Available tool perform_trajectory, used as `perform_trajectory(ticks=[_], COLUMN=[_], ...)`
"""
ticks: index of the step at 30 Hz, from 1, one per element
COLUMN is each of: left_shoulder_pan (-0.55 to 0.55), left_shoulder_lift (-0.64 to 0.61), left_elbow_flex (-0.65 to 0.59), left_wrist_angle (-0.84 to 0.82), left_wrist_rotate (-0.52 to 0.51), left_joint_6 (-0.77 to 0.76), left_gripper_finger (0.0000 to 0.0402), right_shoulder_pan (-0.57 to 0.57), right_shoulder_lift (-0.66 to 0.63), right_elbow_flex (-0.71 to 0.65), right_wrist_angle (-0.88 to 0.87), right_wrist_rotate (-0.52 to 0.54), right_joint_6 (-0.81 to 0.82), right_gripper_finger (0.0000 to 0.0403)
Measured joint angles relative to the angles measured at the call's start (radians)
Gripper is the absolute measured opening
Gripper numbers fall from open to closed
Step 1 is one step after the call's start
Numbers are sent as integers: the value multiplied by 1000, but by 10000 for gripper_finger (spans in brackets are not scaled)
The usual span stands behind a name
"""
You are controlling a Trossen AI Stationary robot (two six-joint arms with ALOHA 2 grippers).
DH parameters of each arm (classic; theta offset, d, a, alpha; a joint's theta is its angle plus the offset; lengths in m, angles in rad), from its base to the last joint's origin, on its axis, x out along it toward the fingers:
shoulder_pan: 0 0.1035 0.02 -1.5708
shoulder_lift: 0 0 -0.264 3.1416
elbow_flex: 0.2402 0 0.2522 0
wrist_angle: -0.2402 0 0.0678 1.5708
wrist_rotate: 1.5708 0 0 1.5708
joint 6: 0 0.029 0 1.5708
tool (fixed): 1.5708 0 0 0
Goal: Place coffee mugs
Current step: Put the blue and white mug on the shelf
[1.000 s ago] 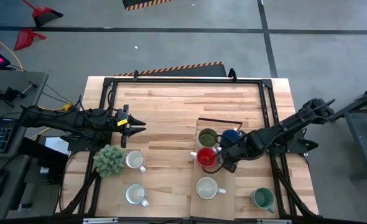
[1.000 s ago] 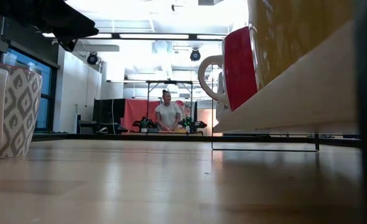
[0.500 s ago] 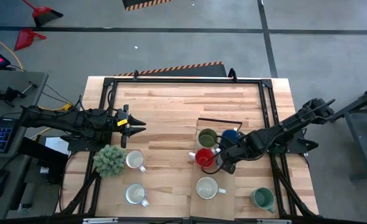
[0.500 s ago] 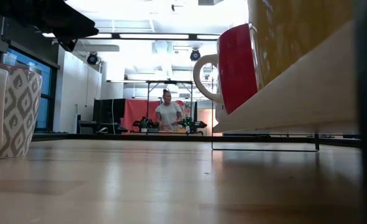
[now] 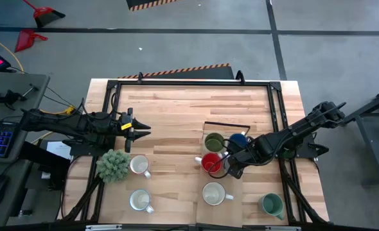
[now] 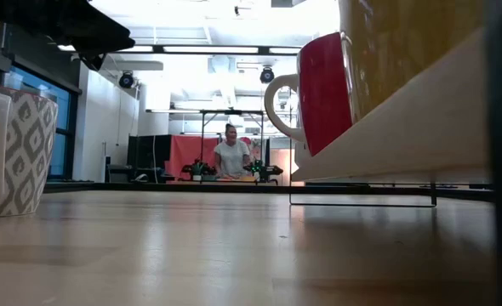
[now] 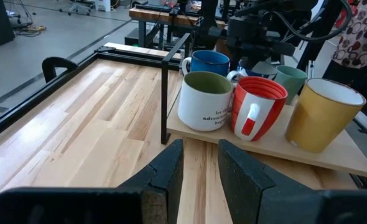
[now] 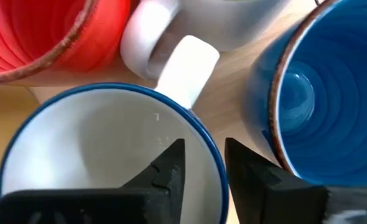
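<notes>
A wooden board (image 5: 254, 192) at the table's right bears an olive-lined white mug (image 5: 214, 141), a blue mug (image 5: 239, 139), a red mug (image 5: 210, 163) and a cream mug (image 5: 213, 192); a teal mug (image 5: 271, 205) stands on the table to the board's right. My right gripper (image 5: 231, 169) hovers between the red and blue mugs, opening on a white mug with a blue rim (image 8: 96, 155), which the gripper hides in the high view. Two more white mugs (image 5: 139, 165) (image 5: 140, 200) stand on the table's left half. My left gripper (image 5: 140, 130) hangs empty at the left, its fingers a little apart. My right gripper is letting go of the blue-rimmed white mug's rim (image 8: 209, 158). One finger (image 8: 168, 171) is inside the mug and the other (image 8: 249, 171) outside. The fingers come from above, pointing down, and the mug's mouth faces up. Whether its base rests on the board does not show.
A bushy green plant (image 5: 114, 165) in a patterned pot (image 6: 8, 153) stands at the near left beside the white mugs. A black wire frame (image 5: 225, 124) rises at the board's far edge. Black rails run along the table's edges. Bare wood lies between the two arms.
The red mug has shifted a little toward the table's left on the board. My right gripper with its mug has edged the same way, and is opening.
</notes>
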Motion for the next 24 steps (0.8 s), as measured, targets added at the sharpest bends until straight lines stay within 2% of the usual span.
perform_trajectory(ticks=[7, 13, 24], left_shoulder_pan=[0, 0, 0], left_shoulder_lift=[0, 0, 0], left_elbow_flex=[0, 0, 0], left_wrist_angle=[0, 0, 0], left_wrist_rotate=[0, 0, 0], left_joint_6=[0, 0, 3], left_gripper_finger=[87, 87, 87], right_shoulder_pan=[0, -3, -22], right_shoulder_lift=[0, 0, -1], right_elbow_flex=[0, 1, 2], right_wrist_angle=[-2, -11, -19], right_wrist_rotate=[-15, -66, -86], right_joint_6=[19, 32, 64], right_gripper_finger=[123, 124, 124])
